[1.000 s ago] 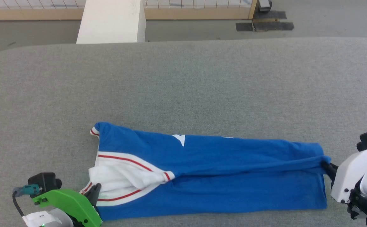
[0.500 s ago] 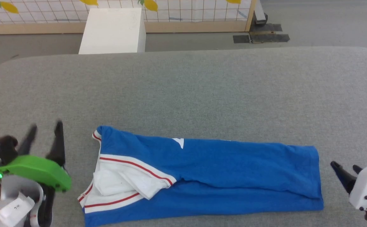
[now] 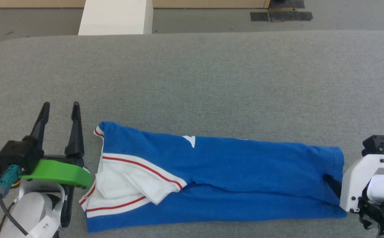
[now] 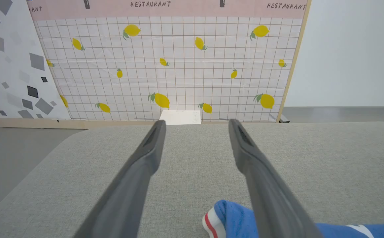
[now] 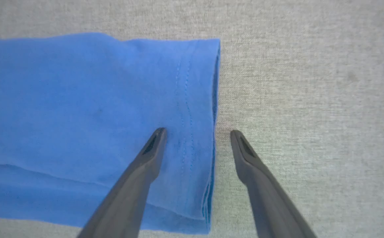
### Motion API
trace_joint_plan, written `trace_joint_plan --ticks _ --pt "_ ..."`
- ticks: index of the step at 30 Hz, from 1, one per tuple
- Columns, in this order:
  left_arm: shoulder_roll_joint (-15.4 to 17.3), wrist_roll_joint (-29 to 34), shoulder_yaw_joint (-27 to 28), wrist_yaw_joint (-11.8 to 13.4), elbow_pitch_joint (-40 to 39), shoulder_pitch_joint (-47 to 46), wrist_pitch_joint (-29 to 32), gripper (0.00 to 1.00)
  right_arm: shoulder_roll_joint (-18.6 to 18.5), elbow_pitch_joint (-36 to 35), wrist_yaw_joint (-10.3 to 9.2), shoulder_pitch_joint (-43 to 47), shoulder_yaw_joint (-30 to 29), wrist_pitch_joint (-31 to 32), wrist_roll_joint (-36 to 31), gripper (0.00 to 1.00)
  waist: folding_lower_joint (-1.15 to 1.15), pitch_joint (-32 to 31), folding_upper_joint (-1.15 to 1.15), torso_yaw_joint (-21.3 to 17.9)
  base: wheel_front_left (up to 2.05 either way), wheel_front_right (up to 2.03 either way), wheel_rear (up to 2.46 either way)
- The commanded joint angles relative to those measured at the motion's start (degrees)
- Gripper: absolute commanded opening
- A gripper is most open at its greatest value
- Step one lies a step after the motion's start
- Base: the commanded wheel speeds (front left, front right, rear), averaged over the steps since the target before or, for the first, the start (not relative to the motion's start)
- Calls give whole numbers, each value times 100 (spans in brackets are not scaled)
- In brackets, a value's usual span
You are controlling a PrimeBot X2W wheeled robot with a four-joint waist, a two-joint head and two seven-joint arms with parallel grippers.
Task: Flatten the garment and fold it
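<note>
Garment (image 3: pixel 238 172) at tabletop's (image 3: pixel 192 82) 6 o'clock, probably soft, limp; best pinched along hem (image 5: pixel 213 99). Left hand (image 3: pixel 61 105) at 9 o'clock spread, empty; right hand (image 5: pixel 197 131) at 3 o'clock spread astride hem.

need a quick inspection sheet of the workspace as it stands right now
surface: grey padded table, rounded corners
job's things: garment lies folded lengthwise in a long strip, white sleeve bunched at its left end
clutter: nothing seen
end effectors: left end effector open, beside the sleeve end, holding nothing; right end effector open, astride the hem
cables: dark cable with teal plug at left wrist
surroundings: white box beyond the table; lemon-print panel behind it
</note>
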Motion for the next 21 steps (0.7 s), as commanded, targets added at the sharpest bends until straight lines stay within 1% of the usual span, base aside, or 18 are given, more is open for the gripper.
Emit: trace_joint_plan --ticks 1,6,7,8,9,13,15,20,21 --pt "-52 65 36 -44 41 -90 -41 100 -22 84 -9 -116 42 -51 -50 100 0 90 0 21 0 0 0" --pt "-280 185 257 -169 86 -87 -49 100 -42 489 -9 -225 254 -56 -8 100 0 176 0 23 0 0 0" --pt "-324 219 314 -198 81 -77 -49 100 -58 551 -9 -251 291 -33 36 32 0 188 0 22 0 0 0" --pt "-357 242 361 -219 80 -65 -49 100 -66 584 -9 -277 288 -42 80 13 0 196 0 21 0 0 0" --pt "-395 279 417 -244 75 -51 -50 100 -86 633 -9 -304 277 -6 138 0 0 201 0 21 0 0 0" --pt "-498 396 582 -355 59 -18 -50 100 -334 692 -9 -446 77 15 259 0 0 226 0 35 0 0 0" --pt "-527 456 626 -409 63 -18 -50 100 -481 755 -9 -521 -177 10 274 0 0 229 0 49 0 0 0" --pt "-602 569 718 -518 83 -26 -51 100 -808 958 -9 -590 -870 140 -39 0 0 225 0 97 0 0 0" --pt "-641 609 759 -570 124 -9 -51 100 -871 1035 -9 -656 -1195 87 -318 0 0 214 0 107 0 0 0"
